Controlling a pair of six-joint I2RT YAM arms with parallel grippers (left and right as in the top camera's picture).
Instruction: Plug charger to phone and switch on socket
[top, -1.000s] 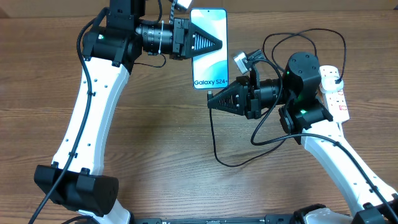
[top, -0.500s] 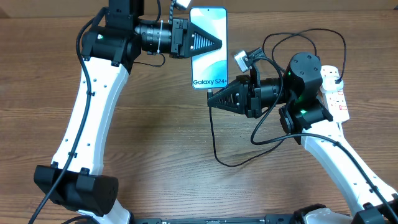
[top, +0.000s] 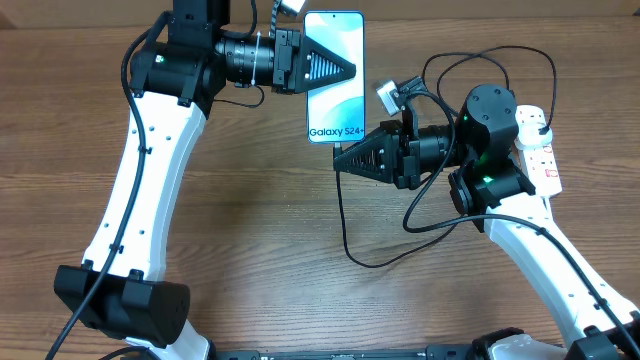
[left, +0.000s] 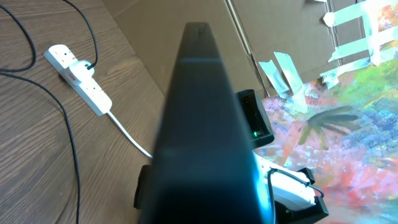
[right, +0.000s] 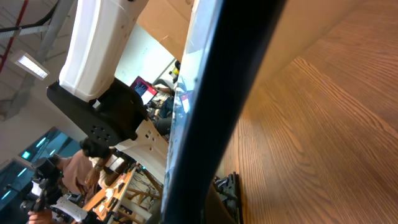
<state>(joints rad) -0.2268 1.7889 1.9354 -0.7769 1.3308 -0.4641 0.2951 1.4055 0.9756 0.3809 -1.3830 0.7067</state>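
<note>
My left gripper (top: 345, 69) is shut on the phone (top: 336, 90) at its left side and holds it off the table, blue screen up, "Galaxy S24" end towards my right gripper (top: 338, 159). The right gripper is shut on the tip end of the charger (top: 344, 215), right below the phone's bottom edge. I cannot tell whether the tip touches the phone. The black cable loops across the table to the socket (top: 541, 150) at the far right. In the left wrist view the phone's dark edge (left: 199, 124) fills the middle, with the socket (left: 79, 76) behind. The phone (right: 230, 81) also blocks the right wrist view.
The socket's thick white cord (left: 129, 135) runs over the wooden table (top: 250, 230). Loops of black cable (top: 490, 60) lie behind the right arm. The left arm (top: 150, 170) spans the table's left side. The right arm's base (top: 560, 270) is at the front right.
The phone has stayed in place. The right gripper has not moved. Both grips are unchanged.
</note>
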